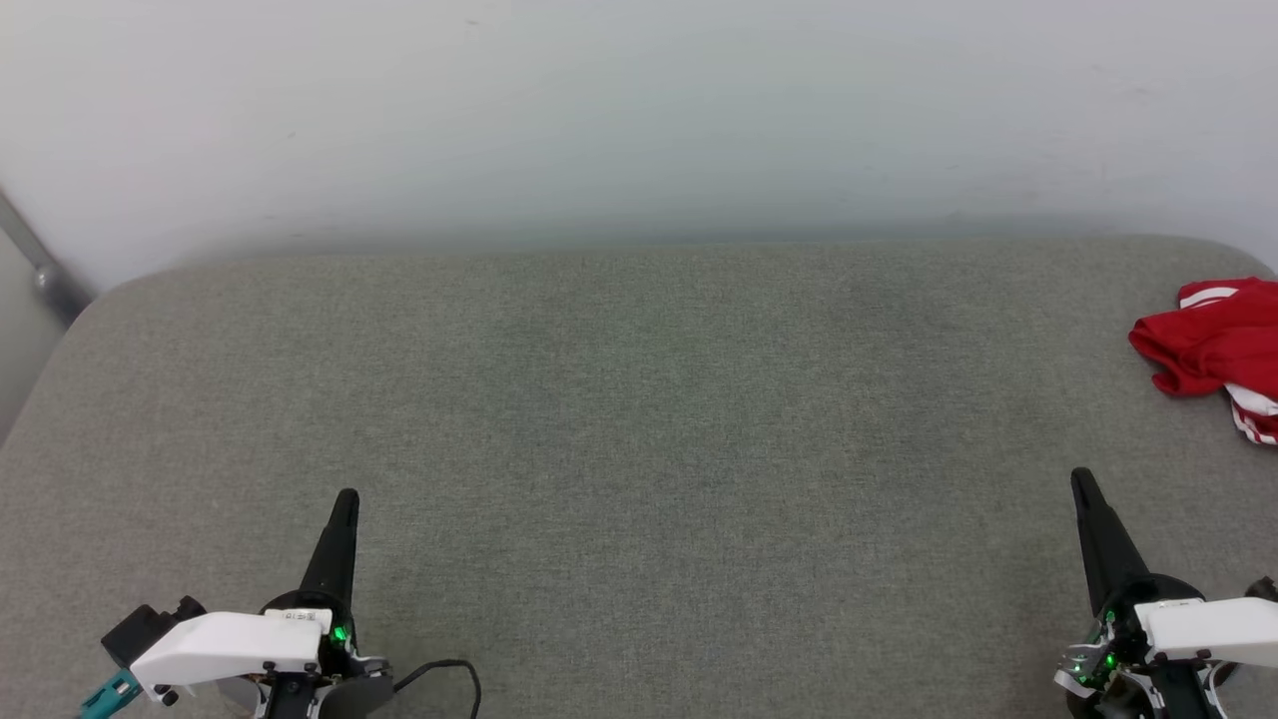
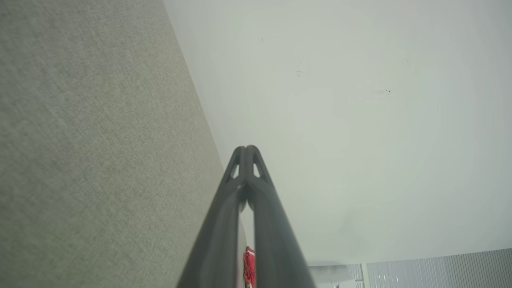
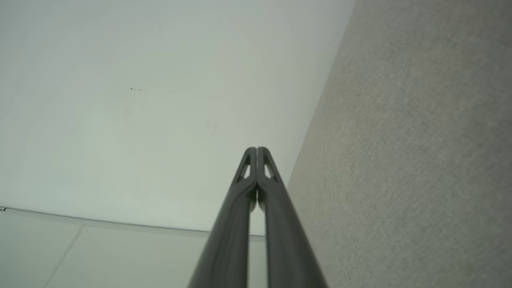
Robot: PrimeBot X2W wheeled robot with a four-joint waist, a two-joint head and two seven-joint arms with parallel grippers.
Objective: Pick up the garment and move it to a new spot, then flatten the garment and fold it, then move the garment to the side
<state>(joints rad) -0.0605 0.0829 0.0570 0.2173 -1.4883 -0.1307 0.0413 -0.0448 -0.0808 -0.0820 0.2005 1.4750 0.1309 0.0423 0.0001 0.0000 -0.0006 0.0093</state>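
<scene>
Head view, near edge: left gripper [image 1: 345,496] at lower left, right gripper [image 1: 1081,477] at lower right, both pointing up the picture over the pad [image 1: 639,399]. Each pair of dark fingers is pressed into a single spike; nothing is held. Both wrist views agree: tips touching, with only a thin slit lower down.

Writing: a small white label [image 1: 300,617] on the left wrist housing, too small to read. A green light glows at each wrist. A black cable [image 1: 454,667] loops on the pad just beside the left wrist.

Garment [image 1: 1213,335]: crumpled heap on the pad's far right part, cut by the picture's right edge. Bright red body, white panel at top and bottom, red-and-white stripe trim at the lower end. It is bunched into folds, so no lettering can be made out. It lies ahead and to the right of the right gripper, well apart from it. In the left wrist view a red sliver shows through the slit between the fingers.

Edges: the pad is grey-green woven fabric, far corners rounded, far edge against a pale wall [image 1: 639,120]. A grey pole [image 1: 40,265] slants past the far left corner. From the grippers to the far edge, the pad's middle and left are plain fabric.
</scene>
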